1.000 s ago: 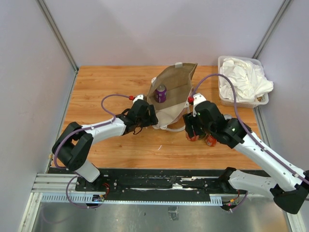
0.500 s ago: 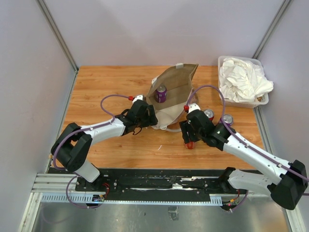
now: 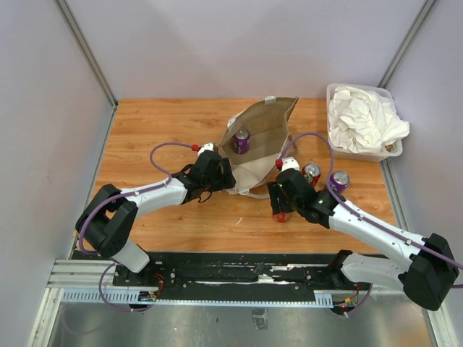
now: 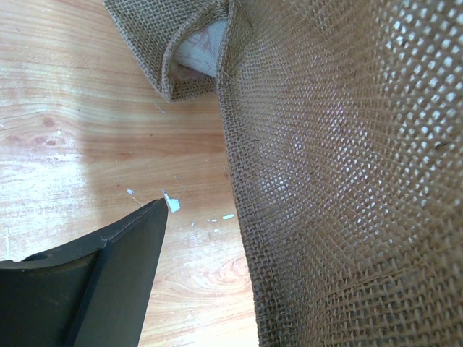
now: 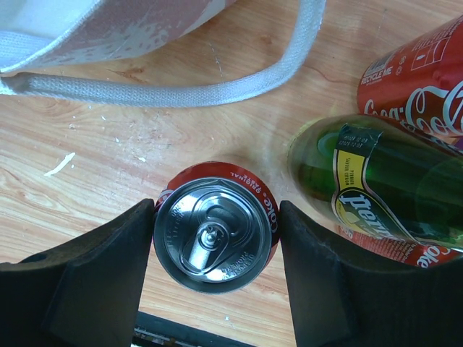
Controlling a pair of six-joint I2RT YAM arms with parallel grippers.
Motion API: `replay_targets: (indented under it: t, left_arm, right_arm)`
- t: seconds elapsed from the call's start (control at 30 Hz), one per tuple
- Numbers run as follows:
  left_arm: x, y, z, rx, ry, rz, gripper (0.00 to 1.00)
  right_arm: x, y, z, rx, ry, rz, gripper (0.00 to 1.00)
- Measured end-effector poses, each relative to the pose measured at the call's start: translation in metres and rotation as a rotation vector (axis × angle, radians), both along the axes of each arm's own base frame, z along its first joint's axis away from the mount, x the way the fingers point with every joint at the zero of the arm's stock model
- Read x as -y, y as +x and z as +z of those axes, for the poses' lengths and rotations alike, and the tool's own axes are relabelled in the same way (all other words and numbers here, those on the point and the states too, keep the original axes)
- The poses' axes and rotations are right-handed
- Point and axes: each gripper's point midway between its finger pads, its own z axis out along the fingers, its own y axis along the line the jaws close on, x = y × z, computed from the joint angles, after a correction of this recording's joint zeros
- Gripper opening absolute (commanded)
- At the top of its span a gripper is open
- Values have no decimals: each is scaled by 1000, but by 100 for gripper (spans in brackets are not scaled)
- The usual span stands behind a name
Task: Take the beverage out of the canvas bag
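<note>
The right hand [image 5: 217, 220] is clenched on an upright red cola can [image 5: 215, 235], 1 finger pressed to each flank. The can appears to rest on the counter [image 5: 108, 144] at the lower middle of the wrist frame. I judge the step to be setting this drink down outside the bag, close to the other drinks so they group together, clear of the bag's mouth. Just right of it is a green Perrier bottle [image 5: 376, 191], and in the upper right corner a second red can [image 5: 423, 79]. Above the hand, a white rope handle [image 5: 217, 87] trails across the wood from the canvas bag [image 5: 108, 29] in the upper left corner. The left hand [image 3: 212, 172] lies against the bag's left wall in the overhead frame, probably to keep the soft tote steady and open. Its wrist view shows only 1 black finger [image 4: 108, 282] at the lower left, with bare wood between it and the weave, and that hand is released. Only the overhead view shows 1 purple can [image 3: 241, 139] upright inside the bag, so by my reading the task is unfinished. It also shows a second purple can [image 3: 338, 181] right of the right arm. Only the green bottle's top shows there, the rest likely hidden under that arm. Neither wrist camera sees into the bag.
</note>
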Motion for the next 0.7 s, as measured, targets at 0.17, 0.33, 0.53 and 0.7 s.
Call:
replay_targets:
  t: [0.17,0.33,0.53,0.7]
  left_arm:
    - [0,0,0,0,0,0,81]
    - [0,0,0,0,0,0,81]
    - [0,0,0,0,-1,-1,81]
    - [0,0,0,0,-3,0,81]
  right_arm:
    - [1,-1,0,-2,9,-15,77]
    - [4,-3,6,10,16,-16,82]
    - [-5,7,42,64,31,19,82]
    - [-26,31,99,171,73,63,81]
